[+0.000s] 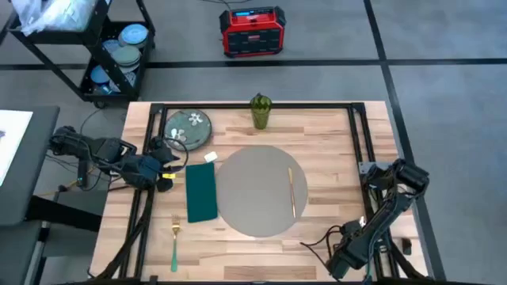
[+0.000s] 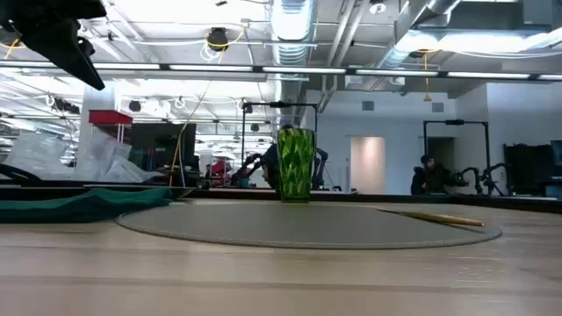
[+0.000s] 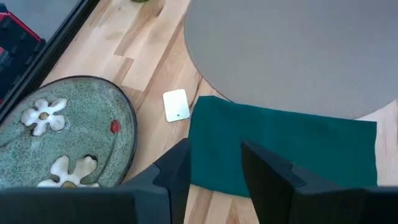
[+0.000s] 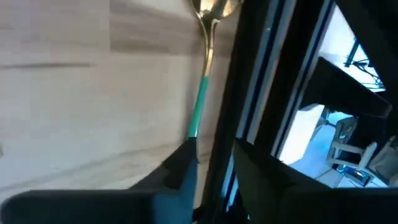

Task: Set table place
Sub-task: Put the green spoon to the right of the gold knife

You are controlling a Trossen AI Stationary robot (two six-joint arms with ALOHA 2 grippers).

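Note:
The round grey place (image 1: 257, 190) lies mid-table with a thin gold utensil (image 1: 291, 192) on its right part. A dark teal napkin (image 1: 201, 192) lies flat at its left. My left gripper (image 1: 166, 170) hovers open above the napkin's left edge (image 3: 217, 171), beside the green floral plate (image 3: 62, 134). My right gripper (image 1: 342, 263) is low at the table's near right corner and open (image 4: 214, 168). In front of it a spoon (image 4: 202, 93) with a gold bowl and green handle lies on the wood along the black rail. My right gripper has the spoon's green handle end (image 4: 193, 134) running up to one finger (image 4: 183, 165). That finger hides the handle's tip, so I cannot tell whether it touches. The spoon lies flat on the table.
A green glass (image 1: 261, 112) stands at the far edge. A green-handled fork (image 1: 175, 241) lies near the front left. A small white card (image 1: 211, 157) sits between plate and napkin. Black rails (image 1: 358, 142) run along the table's sides. A cart (image 1: 111, 55) stands beyond the far left corner.

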